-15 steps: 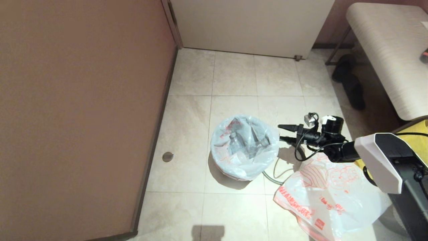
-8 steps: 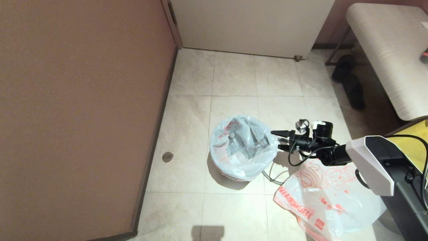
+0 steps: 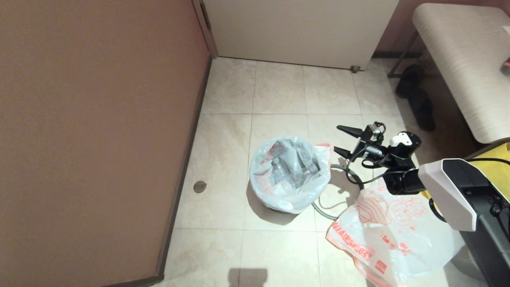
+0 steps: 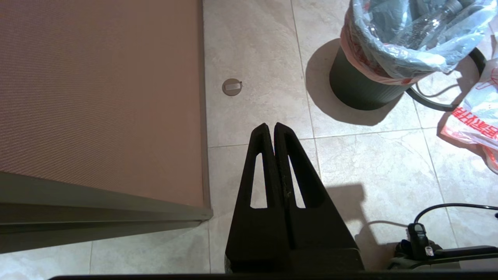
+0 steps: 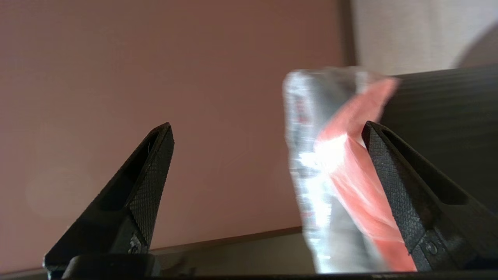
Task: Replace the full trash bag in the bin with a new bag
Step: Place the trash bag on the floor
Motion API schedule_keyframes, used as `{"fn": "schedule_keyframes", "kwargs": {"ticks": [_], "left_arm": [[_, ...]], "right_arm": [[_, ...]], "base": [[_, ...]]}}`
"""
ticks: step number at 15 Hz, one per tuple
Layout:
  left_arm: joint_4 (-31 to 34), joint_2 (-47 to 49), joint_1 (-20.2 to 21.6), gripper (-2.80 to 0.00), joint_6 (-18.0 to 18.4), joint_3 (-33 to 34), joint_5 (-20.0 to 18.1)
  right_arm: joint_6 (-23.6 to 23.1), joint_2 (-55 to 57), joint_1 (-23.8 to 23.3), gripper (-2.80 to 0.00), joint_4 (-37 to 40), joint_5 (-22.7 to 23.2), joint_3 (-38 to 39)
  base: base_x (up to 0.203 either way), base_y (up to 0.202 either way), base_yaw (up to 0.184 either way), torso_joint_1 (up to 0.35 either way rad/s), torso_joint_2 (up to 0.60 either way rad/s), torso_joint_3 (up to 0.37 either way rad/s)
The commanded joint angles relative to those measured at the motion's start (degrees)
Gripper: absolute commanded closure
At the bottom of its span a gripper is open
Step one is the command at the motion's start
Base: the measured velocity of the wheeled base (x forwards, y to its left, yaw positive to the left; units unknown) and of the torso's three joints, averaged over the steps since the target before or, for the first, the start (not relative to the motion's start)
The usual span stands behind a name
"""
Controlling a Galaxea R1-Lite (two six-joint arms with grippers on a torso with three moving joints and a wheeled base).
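A: Where is the full trash bag (image 3: 290,172)?

B: It sits in the black bin (image 4: 360,87) on the tiled floor (image 3: 279,91), its white plastic folded over the rim, clear bottles showing inside. One pink-red handle (image 3: 324,149) sticks up at the side nearest the right hand (image 3: 345,139).

A: And that hand?

B: It hovers just beside the bin, fingers spread wide, one above the other, gripping nothing. In the right wrist view the handle lies against the inner face of one finger (image 5: 412,194).

A: The new bag?

B: The new bag (image 3: 394,235), with its orange-red cartoon, lies flat on the floor near the bin, under the right arm. A grey ring (image 3: 338,191) rests on the floor between them.

A: The left hand?

B: The left hand (image 4: 274,130) is pressed shut, empty, above the floor, well apart from the bin.
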Motion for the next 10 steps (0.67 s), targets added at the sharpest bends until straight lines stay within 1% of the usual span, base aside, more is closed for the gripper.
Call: {"fn": "schedule_keyframes", "kwargs": {"ticks": [1, 2, 4, 6, 9, 10], "left_arm": [[-0.01, 0.07, -0.05, 0.00, 0.12, 0.00, -0.04], [-0.02, 0.07, -0.04, 0.00, 0.04, 0.00, -0.04], [0.05, 0.07, -0.06, 0.00, 0.13, 0.00, -0.04], [0.04, 0.07, 0.00, 0.00, 0.13, 0.00, -0.04], [0.02, 0.07, -0.04, 0.00, 0.07, 0.00, -0.04], [0.05, 0.07, -0.06, 0.00, 0.04, 0.00, -0.04]], "right_arm": [[8.49, -0.29, -0.79, -2.80, -7.56, 0.75, 0.32], [8.51, -0.43, -0.53, -2.80, -7.94, 1.41, 1.08], [8.67, -1.03, -0.24, -2.80, -8.90, 5.20, 2.80], [8.60, -0.77, 0.21, -2.80, -9.16, 7.52, 2.88], [7.97, 1.44, -1.00, -2.80, -6.61, 7.25, -0.79], [5.61, 1.99, -1.55, -2.80, -4.66, 6.96, -1.28]], "base": [[0.000, 0.000, 0.000, 0.000, 0.00, 0.000], [0.000, 0.000, 0.000, 0.000, 0.00, 0.000], [0.000, 0.000, 0.000, 0.000, 0.00, 0.000], [0.000, 0.000, 0.000, 0.000, 0.00, 0.000], [0.000, 0.000, 0.000, 0.000, 0.00, 0.000], [0.000, 0.000, 0.000, 0.000, 0.00, 0.000]]}}
